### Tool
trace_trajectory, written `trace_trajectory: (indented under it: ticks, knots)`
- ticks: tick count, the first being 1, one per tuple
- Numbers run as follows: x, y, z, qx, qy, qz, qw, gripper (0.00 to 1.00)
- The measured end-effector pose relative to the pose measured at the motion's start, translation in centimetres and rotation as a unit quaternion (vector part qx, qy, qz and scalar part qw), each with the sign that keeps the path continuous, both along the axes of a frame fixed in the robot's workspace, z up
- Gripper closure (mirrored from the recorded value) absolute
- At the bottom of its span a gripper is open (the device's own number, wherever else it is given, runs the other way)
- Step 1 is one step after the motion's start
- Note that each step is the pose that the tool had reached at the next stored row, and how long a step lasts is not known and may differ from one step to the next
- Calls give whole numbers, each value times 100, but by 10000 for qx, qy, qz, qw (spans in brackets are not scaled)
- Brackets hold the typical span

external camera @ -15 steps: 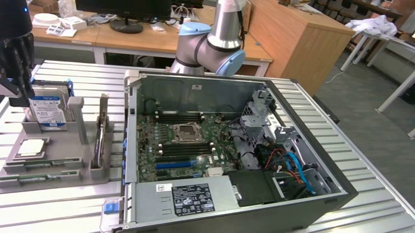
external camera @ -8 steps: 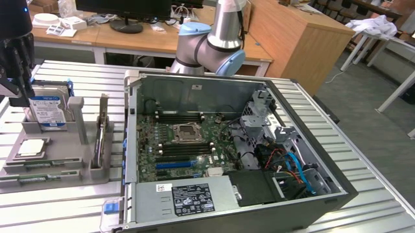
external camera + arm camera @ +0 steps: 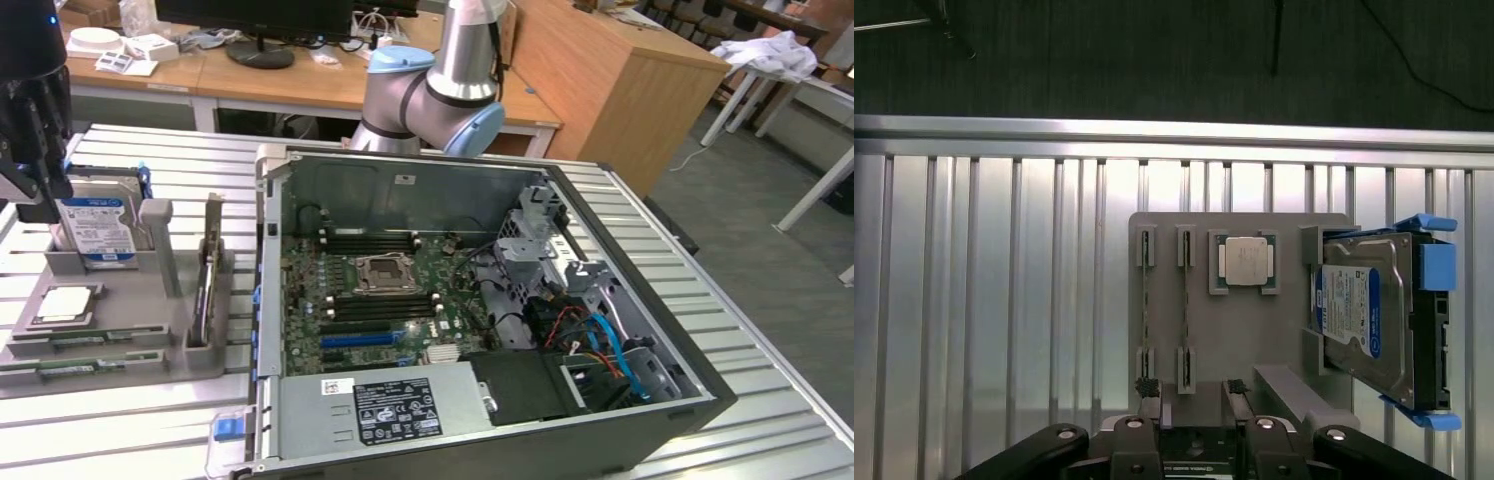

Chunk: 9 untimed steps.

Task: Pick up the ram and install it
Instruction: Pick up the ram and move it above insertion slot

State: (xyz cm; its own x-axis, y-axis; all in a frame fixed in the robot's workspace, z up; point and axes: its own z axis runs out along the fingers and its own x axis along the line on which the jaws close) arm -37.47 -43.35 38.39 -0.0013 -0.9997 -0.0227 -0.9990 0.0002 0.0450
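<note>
Two ram sticks stand on edge in the slots of a grey holder [image 3: 1239,335]: one ram stick [image 3: 1145,305] and a second [image 3: 1185,305] beside it. In the exterior view the same ram sticks [image 3: 74,341] [image 3: 60,369] lie along the holder's [image 3: 120,300] near side. My gripper [image 3: 1194,398] hangs above the holder's edge, open, with nothing between its fingers [image 3: 1149,400]. The exterior view has the gripper [image 3: 34,200] at the far left, over the holder. The open computer case [image 3: 641,330] shows the motherboard [image 3: 387,290] with black memory slots [image 3: 380,305].
A silver processor chip [image 3: 1246,262] lies flat on the holder, and a silver-and-blue hard drive [image 3: 1374,320] stands in its bracket. The ribbed metal table [image 3: 1004,300] ends at a rail [image 3: 1154,130]. The arm's base [image 3: 427,90] stands behind the case. Desks are beyond.
</note>
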Motion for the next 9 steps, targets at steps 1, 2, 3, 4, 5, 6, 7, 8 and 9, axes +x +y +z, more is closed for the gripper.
trace_trajectory:
  ticks: [1,2,3,4,5,6,7,8,9]
  knots:
    - [0,0,0,0,0,0,10000,63]
    - [0,0,-1,0,0,0,10000,63]
    - [1,0,-5,0,0,0,10000,63]
    - [1,0,-11,0,0,0,10000,63]
    - [0,0,-18,0,0,0,10000,63]
    - [0,0,-28,0,0,0,10000,63]
    - [0,0,-38,0,0,0,10000,63]
    - [0,0,-48,0,0,0,10000,63]
    - [0,0,-59,0,0,0,10000,63]
